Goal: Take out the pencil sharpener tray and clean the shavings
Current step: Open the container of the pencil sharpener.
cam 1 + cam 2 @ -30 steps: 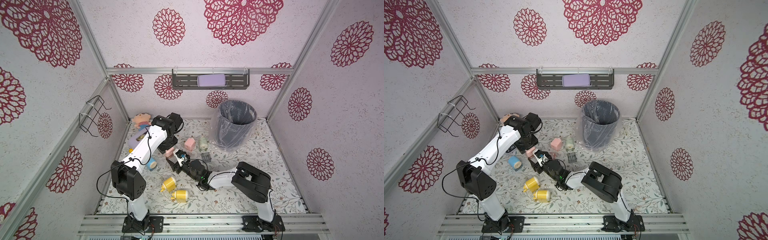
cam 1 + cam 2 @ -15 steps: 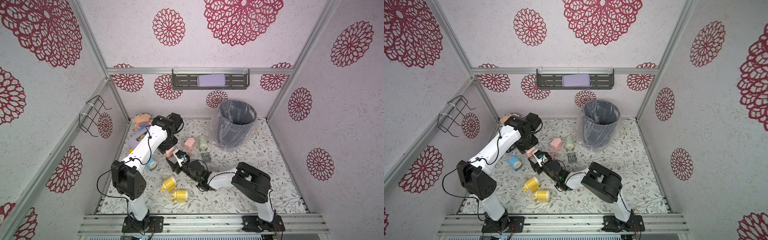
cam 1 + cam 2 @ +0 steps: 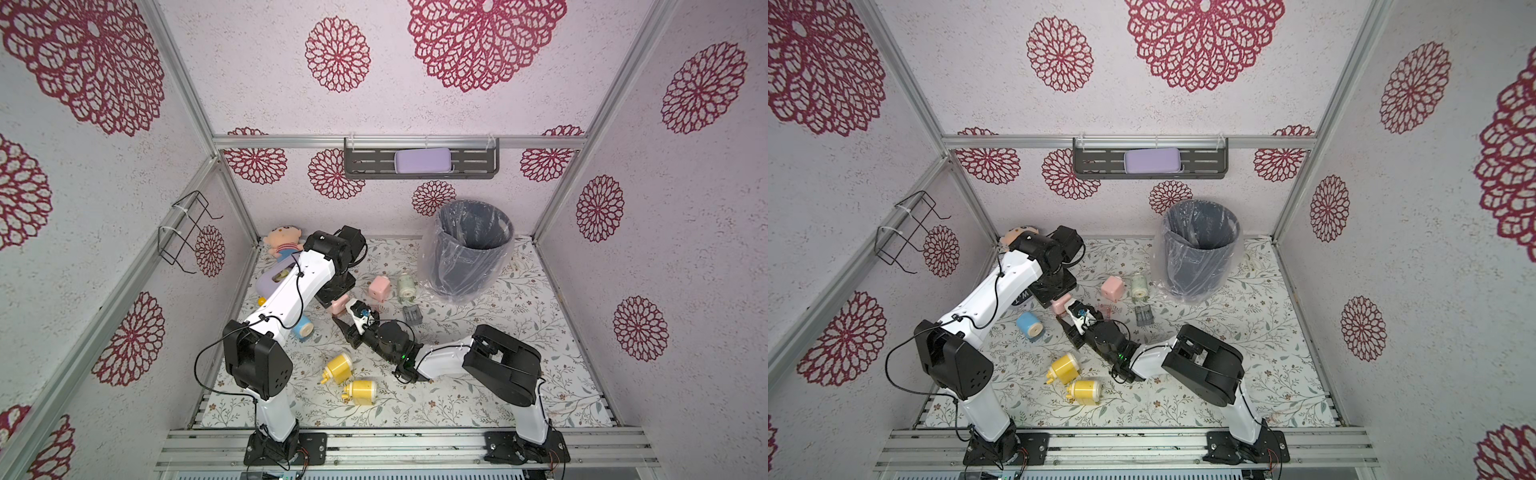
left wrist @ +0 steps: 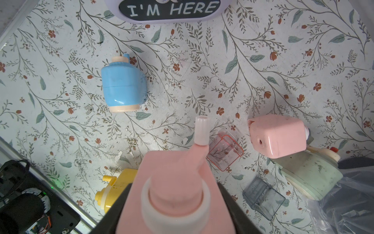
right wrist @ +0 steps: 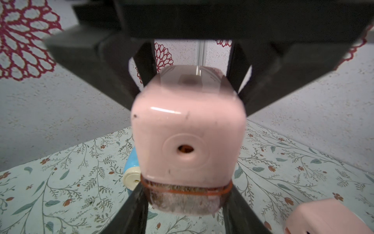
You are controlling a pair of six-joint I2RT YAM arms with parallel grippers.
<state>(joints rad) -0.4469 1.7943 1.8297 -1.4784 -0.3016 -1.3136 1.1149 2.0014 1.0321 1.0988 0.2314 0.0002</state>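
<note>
Over floral tabletop point(image 5: 60, 182), right claw point(image 5: 185, 189) apparently pinches tray point(image 5: 184, 200) in pink sharpener point(image 5: 187, 129).

Frame edge crops the gripped pink sharpener point(image 4: 176, 192).

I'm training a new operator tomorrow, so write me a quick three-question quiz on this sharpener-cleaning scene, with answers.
1. Short answer: what colour is the sharpener clamped in the left gripper?
2. True or false: the trash bin lies tipped over on its side.
3. Multiple choice: the right gripper has its fingers on either side of A) the trash bin's rim, B) the shavings tray under the held sharpener, C) a pencil.

Key:
1. Pink.
2. False; it stands upright.
3. B.
</note>
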